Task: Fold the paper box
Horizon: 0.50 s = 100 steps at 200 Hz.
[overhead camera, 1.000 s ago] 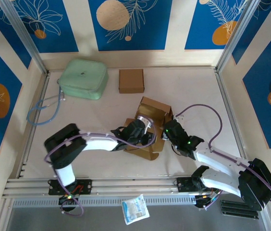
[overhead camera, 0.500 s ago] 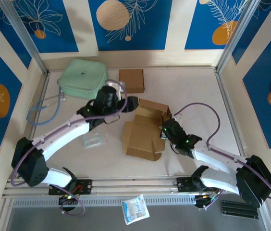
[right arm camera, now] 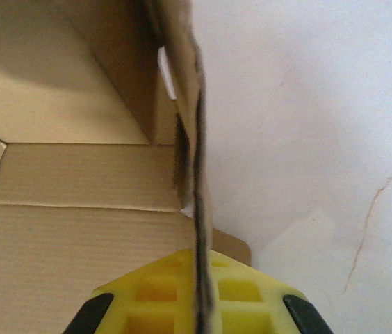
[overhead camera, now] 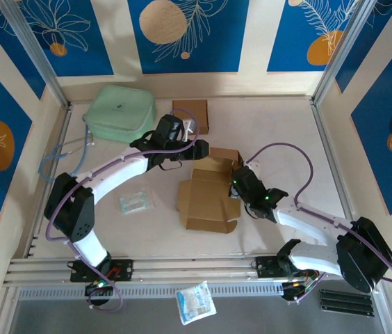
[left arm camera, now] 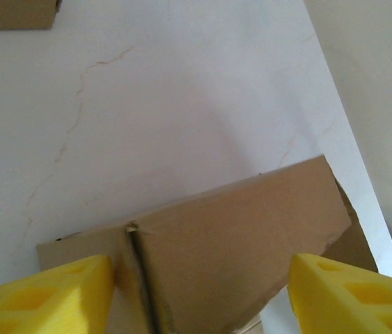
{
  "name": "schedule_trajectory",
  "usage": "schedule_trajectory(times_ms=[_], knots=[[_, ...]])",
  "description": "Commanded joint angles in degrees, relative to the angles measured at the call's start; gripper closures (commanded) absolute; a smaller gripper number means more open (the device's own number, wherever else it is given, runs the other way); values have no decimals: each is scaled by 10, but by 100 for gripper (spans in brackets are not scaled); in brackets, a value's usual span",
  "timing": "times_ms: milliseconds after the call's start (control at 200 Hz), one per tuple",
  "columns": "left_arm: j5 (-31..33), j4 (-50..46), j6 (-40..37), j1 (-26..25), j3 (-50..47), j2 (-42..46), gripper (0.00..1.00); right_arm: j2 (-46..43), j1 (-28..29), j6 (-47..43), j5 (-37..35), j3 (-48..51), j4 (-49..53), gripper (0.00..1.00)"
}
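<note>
Moved off the near side of the paper box (overhead camera: pixel 206 202), the wide-open left gripper (overhead camera: pixel 186 133) is lining up on its far flap (left arm camera: pixel 238 229) for the next fold while the right gripper (overhead camera: pixel 235 182) is clamping its right wall (right arm camera: pixel 197 160).

No legible text, brand, number or sign is present. The green case (overhead camera: pixel 119 113) carries a small dark centre mark, too small to read. The white packet (overhead camera: pixel 196 302) shows blue print, illegible. The paper box (overhead camera: pixel 208 202) surfaces are plain brown cardboard.
</note>
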<state>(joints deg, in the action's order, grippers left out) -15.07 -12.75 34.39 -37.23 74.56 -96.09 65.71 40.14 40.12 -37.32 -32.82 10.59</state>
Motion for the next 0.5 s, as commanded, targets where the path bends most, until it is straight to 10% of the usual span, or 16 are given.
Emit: schedule_trajectory(times_ms=[0, 495], knots=[[-30, 14, 10, 4, -18, 6, 38, 14, 5, -4, 27, -34, 10, 97], [-11, 14, -9, 4, -62, 11, 40, 158, 4, -98, 33, -87, -180, 77]])
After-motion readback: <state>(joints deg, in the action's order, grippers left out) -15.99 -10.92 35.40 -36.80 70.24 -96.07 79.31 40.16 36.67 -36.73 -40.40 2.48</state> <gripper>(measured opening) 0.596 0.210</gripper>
